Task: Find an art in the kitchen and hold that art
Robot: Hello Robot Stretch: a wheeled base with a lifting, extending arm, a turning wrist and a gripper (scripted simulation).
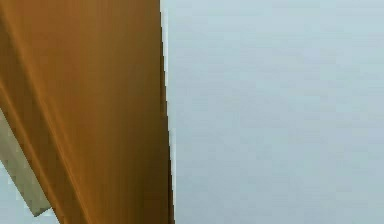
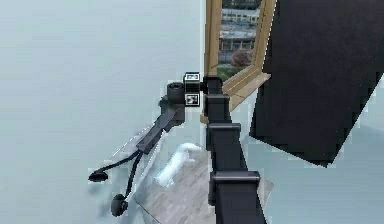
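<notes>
White blob [image 2: 178, 165] btwn fingers [image 2: 98, 176] & arm [image 2: 228, 160], contact unclear

Bright, even, soft daylight; no harsh glare. Pale wall [image 1: 280, 110] lit flat. Wooden frame [image 1: 100, 110] runs from bright orange to darker brown streaks. Window [image 2: 240, 40], up and right of the hand [image 2: 110, 190], looks like the light source. Dark panel [image 2: 320, 80], far right of the hand, nearly black. Hand and arm [image 2: 230, 170] in dark silhouette. Uprights lean toward picture edges.

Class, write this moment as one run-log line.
forward: wooden panel, wall | side: gripper near white blob | holding: cannot tell
</notes>
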